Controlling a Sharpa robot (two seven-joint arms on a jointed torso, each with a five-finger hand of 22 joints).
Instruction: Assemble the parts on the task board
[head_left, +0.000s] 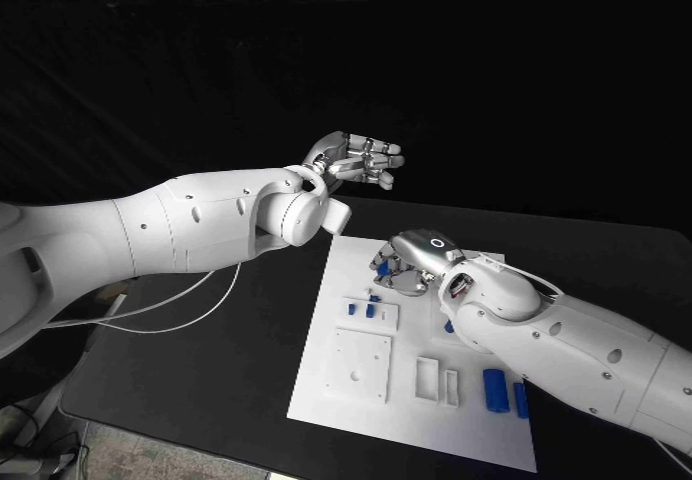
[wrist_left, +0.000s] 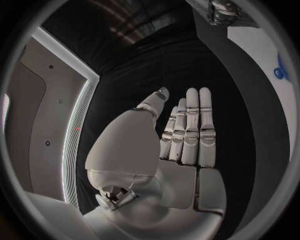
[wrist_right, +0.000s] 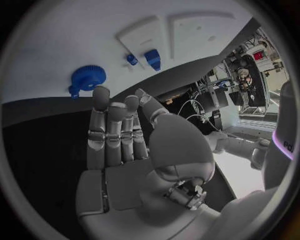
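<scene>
Several blue parts (head_left: 495, 388) lie loose on the task board (head_left: 361, 415) at mid-desk; we judge assembly barely begun. Our left hand (head_left: 358, 158) hovers raised, our right hand (head_left: 411, 262) above the board's far edge, fingers curled, holding nothing.

The left arm reaches in with its wrist raised, and the left hand (head_left: 358, 158) is lifted high, fingers (wrist_left: 194, 125) straight and close together, holding nothing. The right arm stretches forward and lower, its right hand (head_left: 408, 262) turned downward, fingers (wrist_right: 112, 130) curled side by side, gripping nothing
</scene>
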